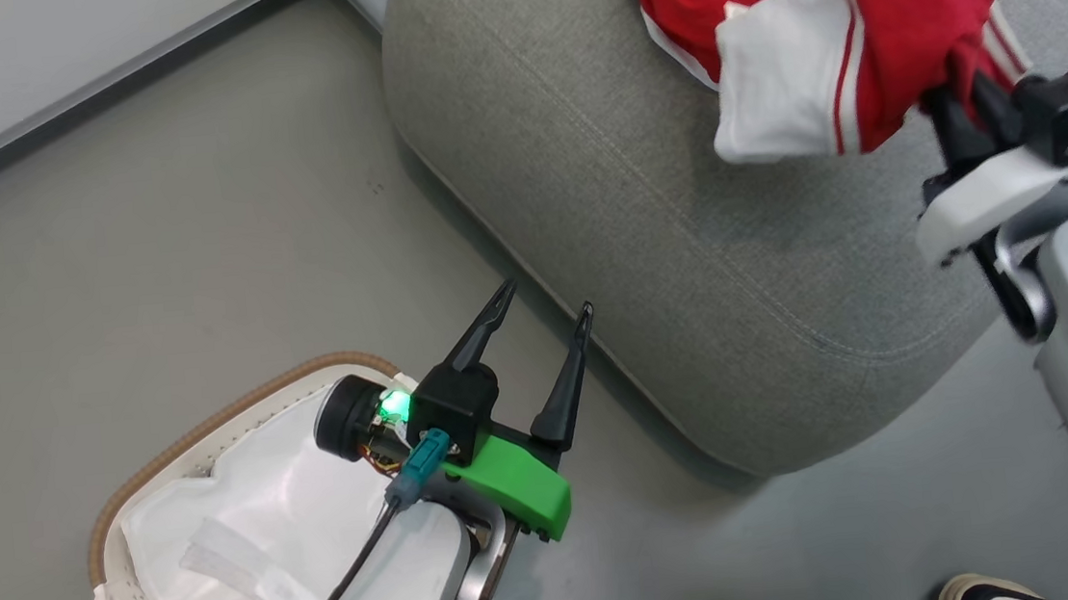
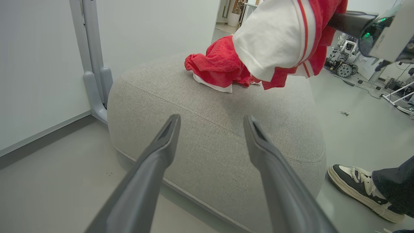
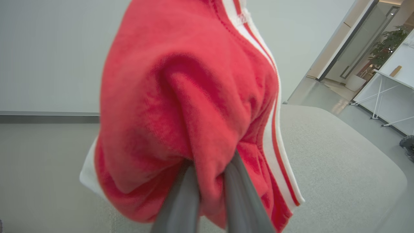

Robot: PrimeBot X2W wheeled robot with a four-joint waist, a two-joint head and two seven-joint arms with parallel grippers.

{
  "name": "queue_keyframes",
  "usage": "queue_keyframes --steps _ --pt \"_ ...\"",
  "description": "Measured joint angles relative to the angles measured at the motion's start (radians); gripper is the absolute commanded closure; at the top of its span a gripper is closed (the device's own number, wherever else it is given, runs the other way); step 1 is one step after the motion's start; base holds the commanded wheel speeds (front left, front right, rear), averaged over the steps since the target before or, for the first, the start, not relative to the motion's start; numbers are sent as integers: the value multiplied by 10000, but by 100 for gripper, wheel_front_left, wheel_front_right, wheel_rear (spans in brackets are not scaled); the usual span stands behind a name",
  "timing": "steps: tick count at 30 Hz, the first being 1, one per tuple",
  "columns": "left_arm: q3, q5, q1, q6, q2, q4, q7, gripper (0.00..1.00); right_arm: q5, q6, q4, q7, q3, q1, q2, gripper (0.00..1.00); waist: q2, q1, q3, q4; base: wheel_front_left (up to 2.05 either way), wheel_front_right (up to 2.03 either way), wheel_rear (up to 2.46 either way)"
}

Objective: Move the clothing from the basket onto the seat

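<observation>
The grey seat [image 1: 685,258] carries one crumpled red piece [image 2: 216,66] of clothing on its top; the basket [image 1: 243,403] stands on the floor [image 1: 153,256] near it, white liner [image 1: 252,499] showing. A second red piece [image 1: 804,73] hangs over the seat, clenched in the right hand [image 1: 961,103], while the left hand [image 1: 544,301] is released and empty between basket and seat.

A robotics lab with an office look: bare grey floor [image 1: 155,275], plain white wall [image 2: 155,29], wheeled robot hardware [image 2: 343,66] and loose cables [image 2: 355,86] on the floor, a thin-legged white desk [image 3: 401,71], a glass door [image 3: 355,48], a potted plant [image 3: 386,48].
</observation>
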Motion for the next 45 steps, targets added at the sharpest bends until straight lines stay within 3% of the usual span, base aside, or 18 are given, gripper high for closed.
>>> queue_keyframes --steps 8,14,21,31,32,33,34,45 --pt "79 531 -586 -221 29 307 0 0 -491 0 1666 -2 -757 -2698 -1158 100 0 0 961 536 0 0 0" --pt "182 782 -986 -295 105 301 0 0 -1118 0 2943 -4 -2027 -4145 -1751 100 0 1 1852 1194 0 0 0" --pt "249 940 -1316 -320 111 17 0 0 -1452 0 4623 -2 -3173 -4719 -1994 100 0 1 2650 1993 0 0 0" --pt "604 1043 -1398 -244 117 -194 0 0 -1586 0 5474 -15 -3891 -4509 -1639 99 0 2 3662 2861 0 0 0" --pt "627 1037 -1404 -242 115 -228 0 0 -1588 0 5524 -15 -4008 -4389 -1626 84 0 2 3711 2941 0 0 0" --pt "658 1028 -1406 -234 109 -253 0 0 -1584 0 5536 -15 -4111 -4308 -1618 51 0 2 3738 3000 0 0 0" --pt "692 1016 -1408 -232 100 -276 0 0 -1565 0 5497 -15 -4240 -4227 -1611 0 0 2 3758 3068 0 0 0" --pt "1522 880 -1141 -138 46 -309 0 0 -940 0 3185 -13 -4539 -1938 -1074 0 0 1 2957 3256 0 0 0"
